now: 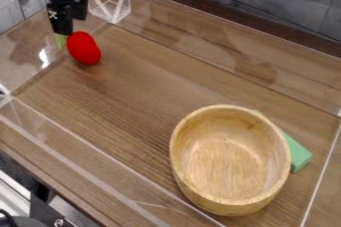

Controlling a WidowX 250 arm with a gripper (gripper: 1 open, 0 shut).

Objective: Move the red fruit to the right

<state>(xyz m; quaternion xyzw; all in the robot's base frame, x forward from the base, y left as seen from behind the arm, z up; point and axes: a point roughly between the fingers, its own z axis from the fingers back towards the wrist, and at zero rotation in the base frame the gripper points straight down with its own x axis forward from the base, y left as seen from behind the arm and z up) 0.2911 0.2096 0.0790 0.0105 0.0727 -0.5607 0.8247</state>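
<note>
The end effector (64,22) hangs spread just above the red fruit (84,47), lined up to grasp. The fruit rests on the worktop (147,102), not yet gripped.

Black claw (67,22) cut off by top edge; arm above not seen. Claw tips dark and blurry, gap between them hard to make out. Claw covers top of small red fruit (84,48); green leafy part mostly hidden. Can't tell if claw touches fruit. Flat green piece (298,153) mostly hidden behind round wooden bowl (230,159). Brown wooden surface (147,102) cut off at picture edges. Dark thing at bottom-left corner too cut off to tell.
</note>
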